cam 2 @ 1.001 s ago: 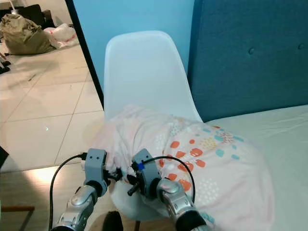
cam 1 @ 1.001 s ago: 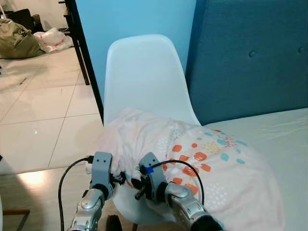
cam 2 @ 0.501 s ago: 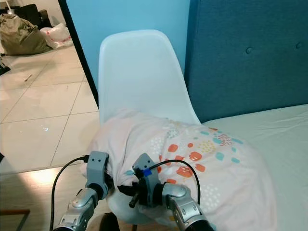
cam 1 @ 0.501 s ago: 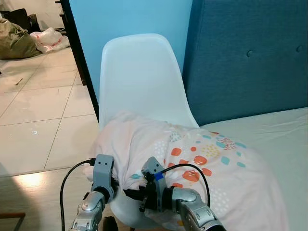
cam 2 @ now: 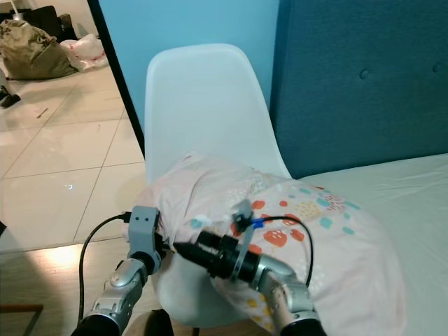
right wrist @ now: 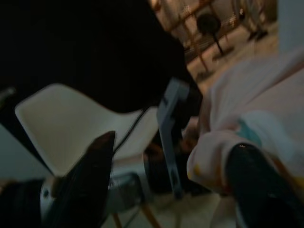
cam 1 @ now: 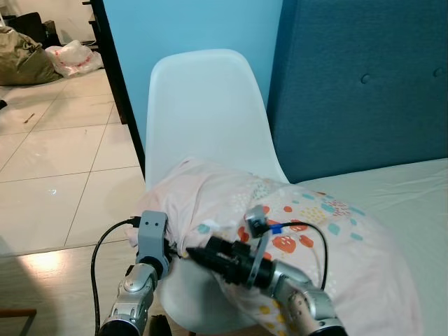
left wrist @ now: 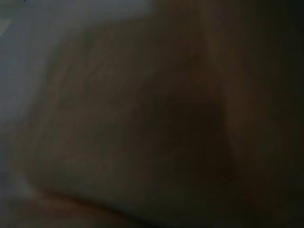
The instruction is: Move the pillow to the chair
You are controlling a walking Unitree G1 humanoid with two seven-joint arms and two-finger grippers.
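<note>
I see the pillow [cam 1: 294, 231] draped over the chair [cam 1: 210, 126] seat's right side. My right gripper [right wrist: 175, 180] spreads wide beside the fabric; I can't tell the left gripper's [cam 1: 175, 253] state.

I count one pillow [cam 1: 308, 231], two white chairs [cam 1: 206, 112], one bed [cam 1: 413, 203], and my two grippers [cam 1: 183, 250] [cam 1: 175, 253].

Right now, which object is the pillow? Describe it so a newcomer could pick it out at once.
Find the white moulded chair beside the blue padded headboard. The pillow slumps from the pale mattress onto the chair's seat: a soft pinkish cushion, unmistakable for its orange and teal spots.
</note>
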